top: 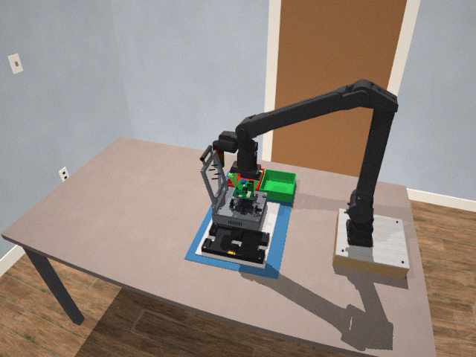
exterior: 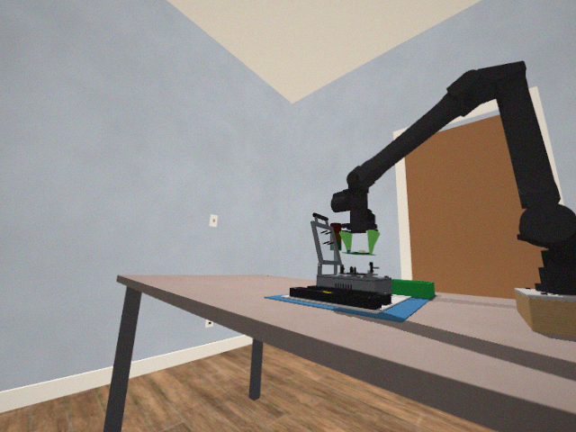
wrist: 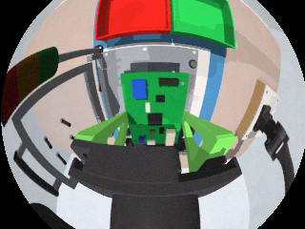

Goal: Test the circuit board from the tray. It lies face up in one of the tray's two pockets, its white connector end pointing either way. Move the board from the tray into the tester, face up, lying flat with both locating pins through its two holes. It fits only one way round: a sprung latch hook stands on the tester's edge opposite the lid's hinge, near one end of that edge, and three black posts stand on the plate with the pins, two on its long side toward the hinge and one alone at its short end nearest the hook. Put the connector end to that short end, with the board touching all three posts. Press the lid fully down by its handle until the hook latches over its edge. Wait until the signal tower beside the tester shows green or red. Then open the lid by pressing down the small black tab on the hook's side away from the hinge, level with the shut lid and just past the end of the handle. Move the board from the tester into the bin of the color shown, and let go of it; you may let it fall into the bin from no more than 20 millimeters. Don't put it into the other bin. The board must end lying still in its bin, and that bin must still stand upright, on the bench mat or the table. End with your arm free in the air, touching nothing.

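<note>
My gripper (exterior: 359,249) has green fingers and is shut on the green circuit board (wrist: 155,105). It holds the board level in the air above the far part of the grey tester (top: 239,214). The board also shows in the top view (top: 243,187) and edge-on in the exterior view (exterior: 359,253). The tester's lid (top: 213,177) stands open, raised on the left side, with its black handle (top: 204,154) at the top. The signal tower (wrist: 26,79) stands beside the lid; its lit color is hard to tell. The red bin (wrist: 132,10) and the green bin (wrist: 202,14) lie just beyond the tester.
The black tray (top: 235,245) lies in front of the tester on a white plate over the blue bench mat (top: 278,245). The arm's base stands on a block (top: 372,248) at the right of the table.
</note>
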Available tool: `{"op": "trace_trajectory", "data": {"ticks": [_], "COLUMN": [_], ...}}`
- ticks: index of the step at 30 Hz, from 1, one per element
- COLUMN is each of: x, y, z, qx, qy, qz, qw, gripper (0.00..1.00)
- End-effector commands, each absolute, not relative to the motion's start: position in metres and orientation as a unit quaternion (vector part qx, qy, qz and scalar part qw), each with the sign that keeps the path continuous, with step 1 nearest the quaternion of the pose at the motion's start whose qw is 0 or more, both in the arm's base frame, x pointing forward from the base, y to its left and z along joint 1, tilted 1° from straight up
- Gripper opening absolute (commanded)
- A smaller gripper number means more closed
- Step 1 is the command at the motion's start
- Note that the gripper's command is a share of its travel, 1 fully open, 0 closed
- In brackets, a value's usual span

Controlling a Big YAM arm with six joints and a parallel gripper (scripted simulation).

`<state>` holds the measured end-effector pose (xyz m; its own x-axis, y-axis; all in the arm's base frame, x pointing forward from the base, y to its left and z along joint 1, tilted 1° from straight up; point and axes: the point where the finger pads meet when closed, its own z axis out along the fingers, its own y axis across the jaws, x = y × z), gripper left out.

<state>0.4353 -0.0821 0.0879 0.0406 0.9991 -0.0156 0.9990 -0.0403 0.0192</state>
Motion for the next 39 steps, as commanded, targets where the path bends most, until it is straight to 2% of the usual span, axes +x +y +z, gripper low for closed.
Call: {"op": "trace_trajectory", "data": {"ticks": [1,39], "x": [0.432,0.435], "y": [-0.085,-0.087], "z": [0.094,0.042], "qx": [0.721,0.722], "qy": [0.693,0.692], "qz": [0.002,0.002], "qw": [0.013,0.013], "gripper": [0.72,0.72]}}
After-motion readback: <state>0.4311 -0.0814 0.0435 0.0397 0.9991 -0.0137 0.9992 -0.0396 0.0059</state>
